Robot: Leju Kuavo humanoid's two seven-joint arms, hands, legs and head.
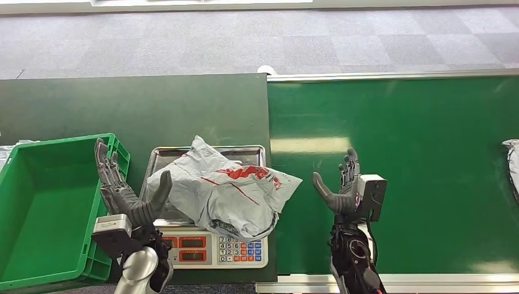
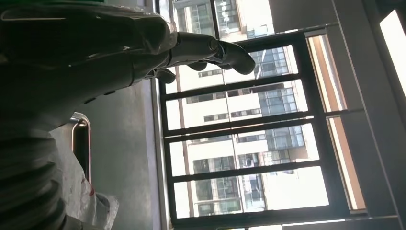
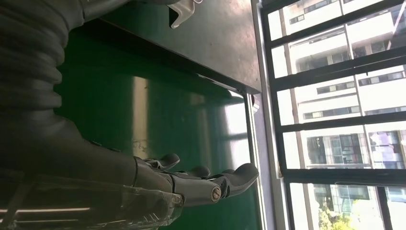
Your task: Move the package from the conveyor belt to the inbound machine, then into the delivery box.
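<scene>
1. The package, a crumpled grey mailer bag with red print, lies on the steel pan of the inbound machine, a weighing scale with red displays and a keypad at its front edge. The bag overhangs the pan on its right side and covers part of the keypad.
2. My left hand stands upright just left of the package, between it and the delivery box. Its fingers are spread and straight, and it holds nothing. The thumb reaches toward the bag's left edge; I cannot tell whether it touches.
3. My right hand stands upright over the conveyor belt, just to the right of the package, with a clear gap of green belt between them. Its fingers are apart, thumb pointing toward the bag, and it grips nothing.
4. So the package sits between my two open palms, which face each other across it.
5. The delivery box is a green plastic crate on the dark green surface, left of the scale.
6. A second grey parcel shows at the far right edge of the belt, well apart from my hands.
</scene>
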